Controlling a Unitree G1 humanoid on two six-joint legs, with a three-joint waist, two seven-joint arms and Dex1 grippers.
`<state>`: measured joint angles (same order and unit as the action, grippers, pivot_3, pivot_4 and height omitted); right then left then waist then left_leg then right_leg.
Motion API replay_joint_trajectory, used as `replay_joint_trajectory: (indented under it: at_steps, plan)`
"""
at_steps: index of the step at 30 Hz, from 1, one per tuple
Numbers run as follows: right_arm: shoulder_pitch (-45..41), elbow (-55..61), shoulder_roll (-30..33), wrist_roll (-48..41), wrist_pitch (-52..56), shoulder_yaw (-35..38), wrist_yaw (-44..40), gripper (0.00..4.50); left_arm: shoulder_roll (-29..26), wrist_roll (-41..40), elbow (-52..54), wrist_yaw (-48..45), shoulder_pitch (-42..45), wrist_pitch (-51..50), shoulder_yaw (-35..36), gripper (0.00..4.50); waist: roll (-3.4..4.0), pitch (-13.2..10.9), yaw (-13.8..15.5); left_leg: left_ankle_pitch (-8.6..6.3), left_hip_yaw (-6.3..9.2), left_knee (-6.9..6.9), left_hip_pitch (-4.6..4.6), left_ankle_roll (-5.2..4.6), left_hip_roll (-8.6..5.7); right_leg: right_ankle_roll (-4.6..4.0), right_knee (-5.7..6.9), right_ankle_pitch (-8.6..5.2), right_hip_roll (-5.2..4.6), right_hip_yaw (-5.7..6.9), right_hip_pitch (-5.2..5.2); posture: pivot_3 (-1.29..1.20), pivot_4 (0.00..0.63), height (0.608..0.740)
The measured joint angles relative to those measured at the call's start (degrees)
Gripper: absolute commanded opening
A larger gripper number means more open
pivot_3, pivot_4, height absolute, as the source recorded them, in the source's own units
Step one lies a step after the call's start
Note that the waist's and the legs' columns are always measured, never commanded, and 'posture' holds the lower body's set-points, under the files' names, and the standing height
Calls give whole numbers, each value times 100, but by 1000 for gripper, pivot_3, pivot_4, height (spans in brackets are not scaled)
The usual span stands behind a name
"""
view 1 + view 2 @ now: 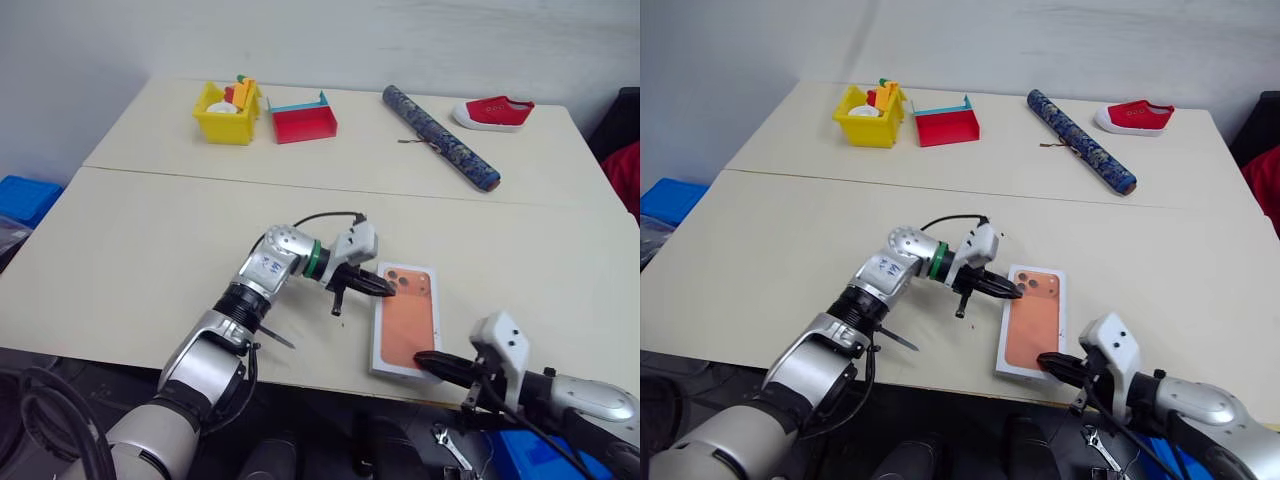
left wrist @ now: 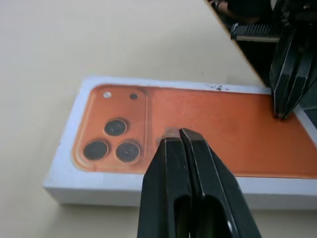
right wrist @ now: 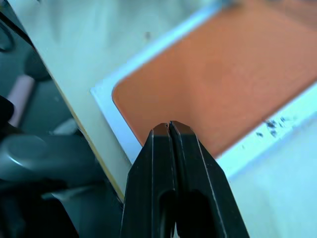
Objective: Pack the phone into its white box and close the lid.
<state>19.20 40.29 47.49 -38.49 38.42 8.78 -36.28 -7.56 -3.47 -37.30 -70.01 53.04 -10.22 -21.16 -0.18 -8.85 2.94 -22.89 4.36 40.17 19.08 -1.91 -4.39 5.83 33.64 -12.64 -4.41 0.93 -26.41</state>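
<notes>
The phone (image 1: 407, 315) lies inside the white box (image 2: 64, 168) at the surface's (image 1: 150, 250) near edge. Both hands, left (image 1: 388, 287) and right (image 1: 428, 362), have fingers pressed together, empty, tips over opposite ends. The box's floor is hidden.

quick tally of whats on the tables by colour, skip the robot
orange and white: 1, the closed box printed with the phone
yellow: 1, a bin holding small items
red: 2, a tray and a shoe
blue patterned: 1, a rolled tube
total: 5
</notes>
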Motion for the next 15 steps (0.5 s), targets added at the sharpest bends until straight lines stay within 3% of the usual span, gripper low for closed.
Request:
replay_joint_trajectory:
  at_steps: [4,7,11,15]
  plan:
    - [-35,-66,120,746,-539,-392,-77,33,33,321,-204,182,0,685,-187,0,-20,15,-19,-1,-11,-7,-37,2,8,1,-12,1,3,-13,25,0,150,740]
    - [8,-150,13,922,-722,-465,-84,33,12,432,-309,252,-1,970,-243,0,-25,18,-22,-9,-7,-23,-102,-4,16,1,-47,0,8,-13,100,0,150,740]
    - [36,-271,-169,1045,-995,-518,-155,33,-149,411,-214,233,-77,942,-171,0,-42,30,-85,-11,-7,-22,-105,-6,17,1,-41,0,7,-45,99,0,150,740]
    - [114,-460,-42,903,-1074,74,-523,925,-861,59,615,-142,-522,210,141,869,-28,22,-186,-11,-9,-22,-100,-5,20,0,-12,0,10,-67,88,0,150,740]
